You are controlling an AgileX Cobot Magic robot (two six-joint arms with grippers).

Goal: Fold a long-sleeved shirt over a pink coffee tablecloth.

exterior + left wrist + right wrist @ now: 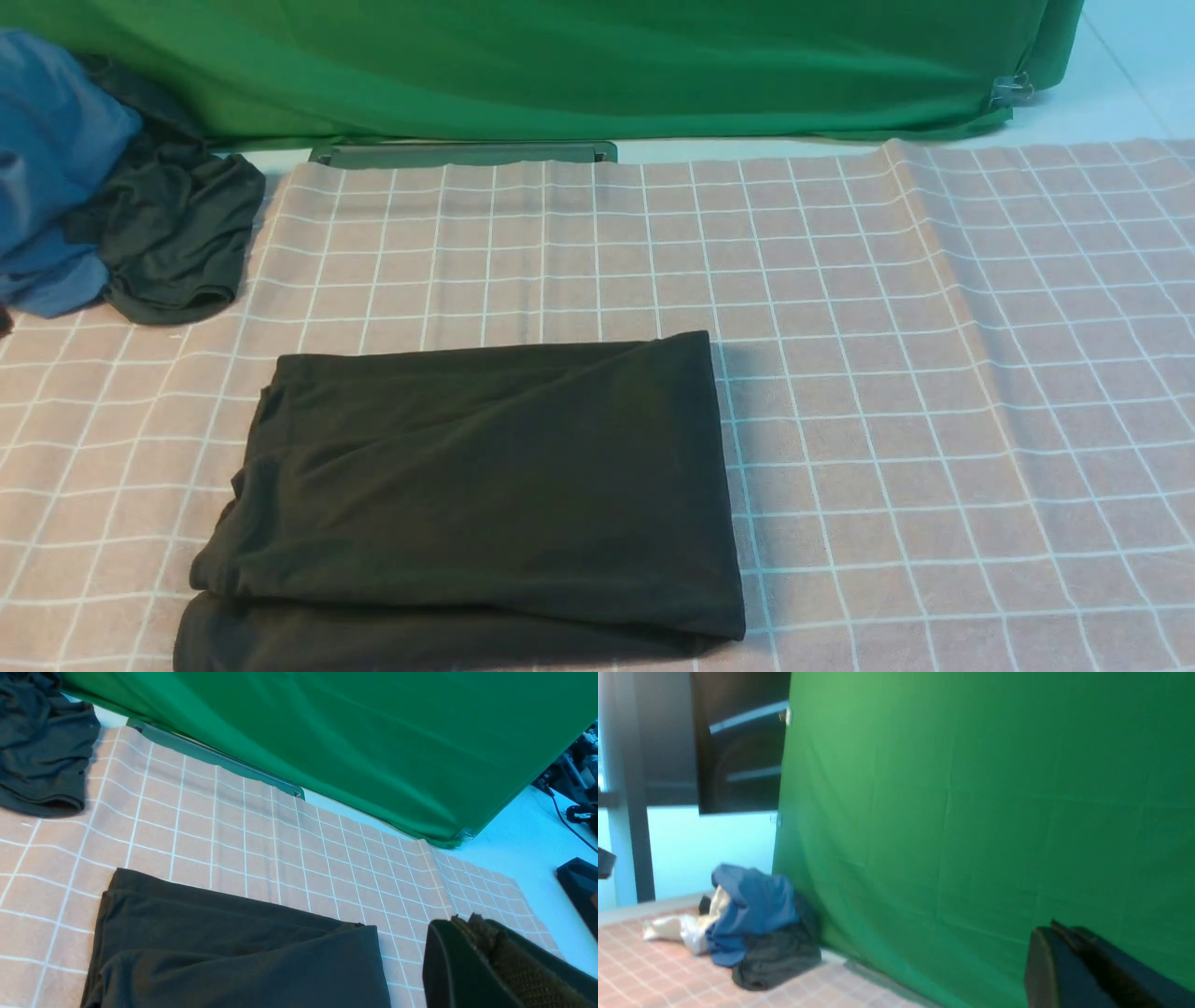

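Front view: we find the long-sleeved shirt (476,495) folded into a compact rectangle, near-left of centre on the pink coffee tablecloth (934,373); folding looks essentially done.

Left wrist view: left claw (472,942) closed, empty, just right of the shirt.

Right wrist view: right claw (1064,947) closed, empty, raised toward the green cloth (971,812).

A wide green cloth backdrop (560,65) hangs across the far side of the scene, creased, its lower edge resting on a pale bluish-white desk (1120,65). A metal clip (1010,91) pinches the backdrop's right corner. In the right wrist view, a dark panel with pale horizontal bars (740,742) sits beside the backdrop, above a light blue wall (705,854), with a dark upright post (635,788) nearby. Lighting is even and cool.
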